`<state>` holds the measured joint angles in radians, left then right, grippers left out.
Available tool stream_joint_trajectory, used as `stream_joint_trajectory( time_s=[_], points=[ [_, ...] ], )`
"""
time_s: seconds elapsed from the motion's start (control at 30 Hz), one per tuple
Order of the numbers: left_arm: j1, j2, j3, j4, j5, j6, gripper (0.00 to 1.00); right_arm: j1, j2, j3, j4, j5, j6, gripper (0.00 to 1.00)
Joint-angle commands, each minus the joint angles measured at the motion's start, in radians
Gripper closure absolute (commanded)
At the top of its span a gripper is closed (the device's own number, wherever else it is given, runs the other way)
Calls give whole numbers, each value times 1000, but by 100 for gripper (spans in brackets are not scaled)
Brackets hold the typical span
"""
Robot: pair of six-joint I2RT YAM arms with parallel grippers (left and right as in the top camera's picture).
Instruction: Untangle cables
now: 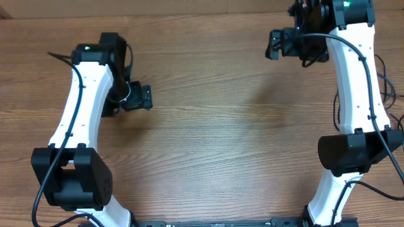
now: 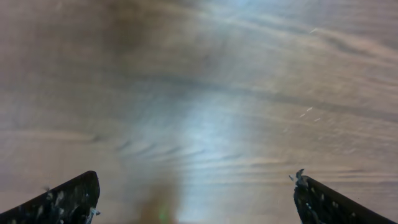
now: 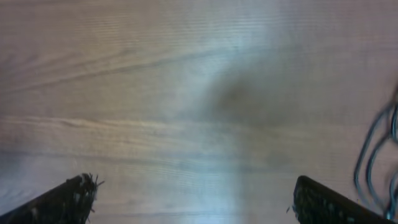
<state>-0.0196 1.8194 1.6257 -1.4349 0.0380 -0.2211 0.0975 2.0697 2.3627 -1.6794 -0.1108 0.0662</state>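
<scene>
Thin black cables (image 1: 385, 82) lie at the table's right edge, partly hidden behind my right arm. A few thin loops of cable (image 3: 372, 155) show at the right edge of the right wrist view. My left gripper (image 1: 144, 98) hangs over bare wood at the left; its jaws (image 2: 196, 179) are wide open and empty. My right gripper (image 1: 275, 44) is at the far right of the table, left of the cables; its jaws (image 3: 194, 180) are wide open and empty. Neither gripper touches a cable.
The wooden table (image 1: 214, 126) fills the view. A thin black strand (image 1: 58, 58) pokes out beside the left arm at the far left. Thicker black wires run along both white arms.
</scene>
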Motion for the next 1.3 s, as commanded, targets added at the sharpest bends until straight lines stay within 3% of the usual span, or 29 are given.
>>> stream_joint_trajectory(
  time_s=[0.0,0.17,0.47,0.83,1.0,1.27],
  points=[
    [-1,-65,28,-39,0,5,0,-10,-30,8,-15,15,39,0],
    [-1,-153,-10,-45,-1,21,0,-10,-101,-24,-14,13,65,0],
    [-1,-512,-310,207,5,66,0,-9,-318,-213,105,51,65,0],
    [-1,-998,-548,405,3,93,0,-9,-887,-1003,639,103,69,0],
    [-1,-1066,-552,412,3,90,0,-9,-1126,-1240,803,117,68,0],
    [-1,-1052,-552,388,3,90,0,-9,-1210,-1276,743,117,68,0]
  ],
)
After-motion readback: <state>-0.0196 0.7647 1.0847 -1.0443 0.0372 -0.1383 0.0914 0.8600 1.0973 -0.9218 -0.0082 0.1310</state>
